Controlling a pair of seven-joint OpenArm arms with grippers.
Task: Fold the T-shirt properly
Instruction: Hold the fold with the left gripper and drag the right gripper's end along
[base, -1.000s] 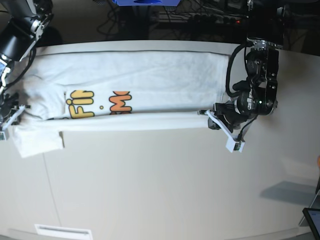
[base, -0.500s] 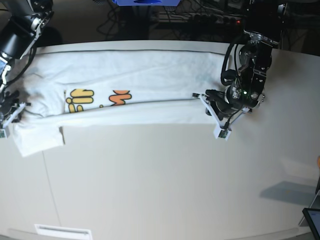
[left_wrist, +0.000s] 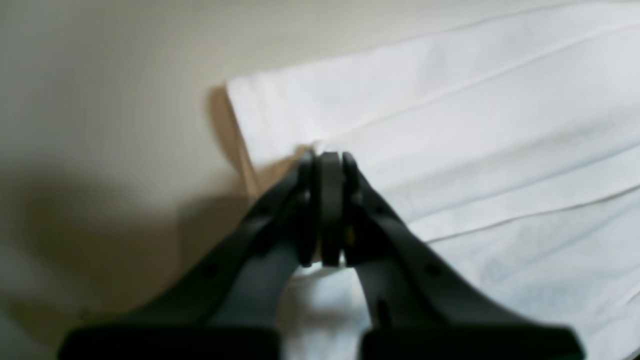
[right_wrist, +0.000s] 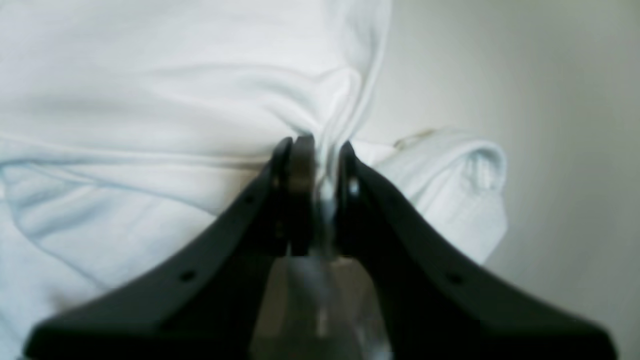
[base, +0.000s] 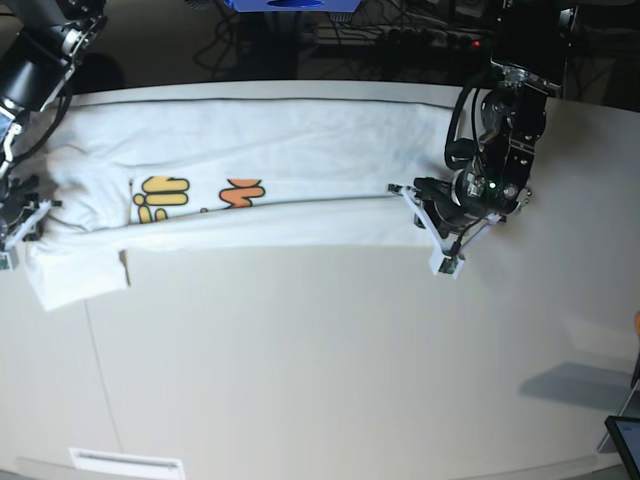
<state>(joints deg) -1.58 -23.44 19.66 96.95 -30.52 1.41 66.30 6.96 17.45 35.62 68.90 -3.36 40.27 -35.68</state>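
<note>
Your left end effector (left_wrist: 322, 165) is clamped tight and your right end effector (right_wrist: 312, 150) is opening on the T-shirt (base: 290, 150), folded across the counter (base: 330, 370).

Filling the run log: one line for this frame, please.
phase: lengthwise fold | left gripper: shut on T-shirt hem corner | right gripper: opening on T-shirt by sleeve | print partly covered

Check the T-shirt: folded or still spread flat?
Partly folded. The T-shirt's near long edge is doubled over the print, hiding the lettering's lower half; one sleeve still sticks out.

Overhead base, 2 close wrist views
</note>
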